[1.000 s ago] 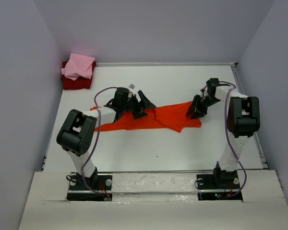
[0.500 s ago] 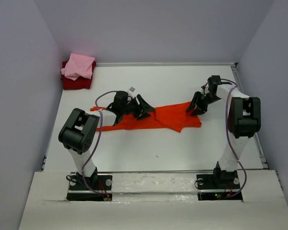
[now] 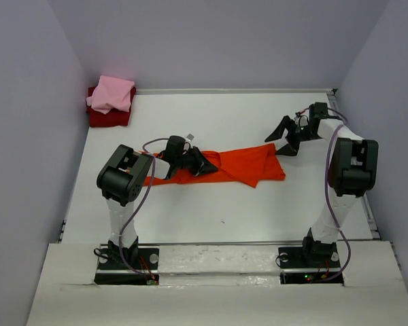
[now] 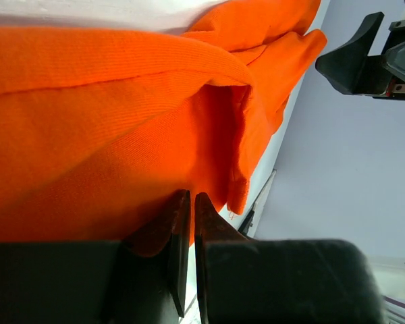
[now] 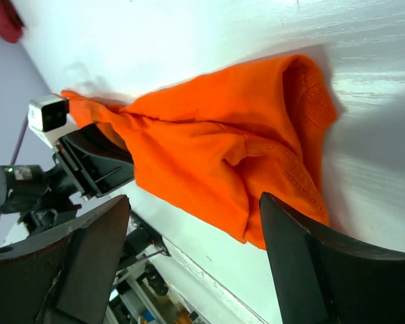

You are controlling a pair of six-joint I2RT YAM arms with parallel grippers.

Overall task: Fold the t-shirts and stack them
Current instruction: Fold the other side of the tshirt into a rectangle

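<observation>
The bright orange-red t-shirt (image 3: 238,166) lies bunched in a long strip across the middle of the white table (image 3: 211,119). My left gripper (image 3: 202,163) is low on its middle part. In the left wrist view the jaws stand almost together, pinching the cloth's edge (image 4: 121,101) at the left gripper's (image 4: 187,197) tips. My right gripper (image 3: 285,136) hovers open just beyond the shirt's right end. Its fingers (image 5: 304,270) stand wide apart, holding nothing, with the shirt (image 5: 223,148) lying below them. The light pink t-shirt (image 3: 112,94) sits folded on the dark red one (image 3: 109,119) in the far left corner.
Grey walls close the table in on three sides. A raised rail (image 3: 338,129) runs along the right edge, close to my right arm. The left arm's cable (image 3: 139,197) loops over the near left of the table. Both bases (image 3: 126,261) stand at the front edge.
My left gripper has closed on the orange-red shirt's middle. The right gripper has opened, let go of the shirt's right end and drawn back toward the far right.
</observation>
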